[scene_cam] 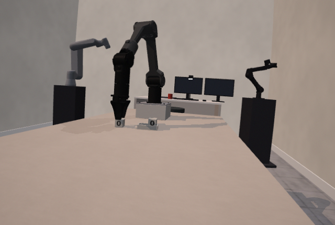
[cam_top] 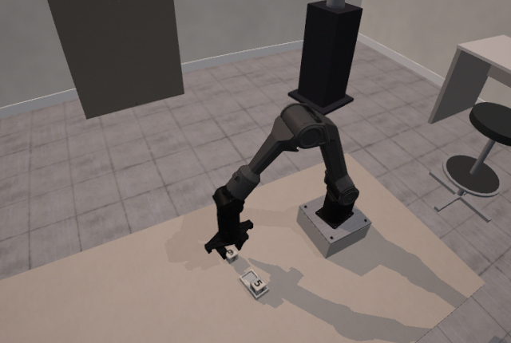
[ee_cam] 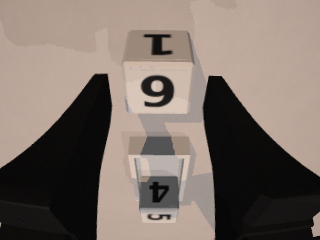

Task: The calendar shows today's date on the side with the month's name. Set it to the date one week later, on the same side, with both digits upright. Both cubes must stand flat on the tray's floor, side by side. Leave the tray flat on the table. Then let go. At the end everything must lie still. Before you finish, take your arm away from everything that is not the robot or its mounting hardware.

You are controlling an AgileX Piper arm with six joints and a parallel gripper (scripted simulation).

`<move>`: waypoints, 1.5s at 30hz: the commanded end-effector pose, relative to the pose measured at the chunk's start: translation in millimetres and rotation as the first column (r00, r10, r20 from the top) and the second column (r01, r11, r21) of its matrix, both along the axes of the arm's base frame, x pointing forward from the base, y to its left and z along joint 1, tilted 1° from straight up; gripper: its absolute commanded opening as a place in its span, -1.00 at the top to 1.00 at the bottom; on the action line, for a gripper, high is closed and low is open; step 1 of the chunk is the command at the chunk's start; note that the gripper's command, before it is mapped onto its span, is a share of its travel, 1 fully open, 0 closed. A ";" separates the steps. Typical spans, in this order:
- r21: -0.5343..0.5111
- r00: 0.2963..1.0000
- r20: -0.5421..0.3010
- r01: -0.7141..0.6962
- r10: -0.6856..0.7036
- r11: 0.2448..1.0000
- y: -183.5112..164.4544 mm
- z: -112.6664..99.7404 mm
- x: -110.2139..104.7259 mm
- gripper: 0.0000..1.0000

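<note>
Claw [cam_top: 234, 250] [scene_cam: 120, 119] [ee_cam: 157, 91] open wide around loose cube [cam_top: 231, 254] [scene_cam: 119, 123] [ee_cam: 158, 87], second cube [cam_top: 259, 285] [scene_cam: 152, 122] [ee_cam: 159, 194] in tray [cam_top: 247, 285] [scene_cam: 143, 126] [ee_cam: 132, 167] nearby, tray on table [cam_top: 124, 289] [scene_cam: 162, 168] [ee_cam: 60, 100]

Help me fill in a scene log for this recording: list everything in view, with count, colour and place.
Loose cube: one, white with black digits, on the table outside the tray
Seated cube: one, white with black digits, in the tray
Tray: one, whitish, on the table
Table: one, beige, under all these
Cabinet: one, dark brown, at the wall
Desk: one, pale, at the room's side
Monitors: two, dark, on the desk
Mug-like object: one, red, on the desk
Stool: one, black and grey, by the desk
Other arms: two, one grey, one black, on black pedestals
Robot arm: one, black, on a grey block
Gripper: one, black, open, around the loose cube
</note>
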State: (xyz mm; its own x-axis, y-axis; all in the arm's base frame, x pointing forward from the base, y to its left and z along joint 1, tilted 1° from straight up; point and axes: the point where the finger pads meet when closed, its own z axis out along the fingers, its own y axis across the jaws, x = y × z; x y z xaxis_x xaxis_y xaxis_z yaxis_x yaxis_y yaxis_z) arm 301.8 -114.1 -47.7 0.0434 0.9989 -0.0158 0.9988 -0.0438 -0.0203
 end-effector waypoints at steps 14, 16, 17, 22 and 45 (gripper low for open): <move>0.000 1.000 -0.001 0.001 -0.001 1.000 -0.4 -20.3 -0.8 -0.27; -0.001 1.000 0.000 0.001 -0.001 1.000 -0.5 -21.0 -0.5 -0.27; -0.001 1.000 0.000 0.001 -0.001 1.000 -0.5 -21.3 -0.5 -0.27; -0.001 1.000 0.000 0.001 -0.001 1.000 -0.5 -21.4 -0.5 -0.27; -0.001 1.000 0.000 0.001 -0.001 1.000 -0.5 -21.4 -0.5 -0.27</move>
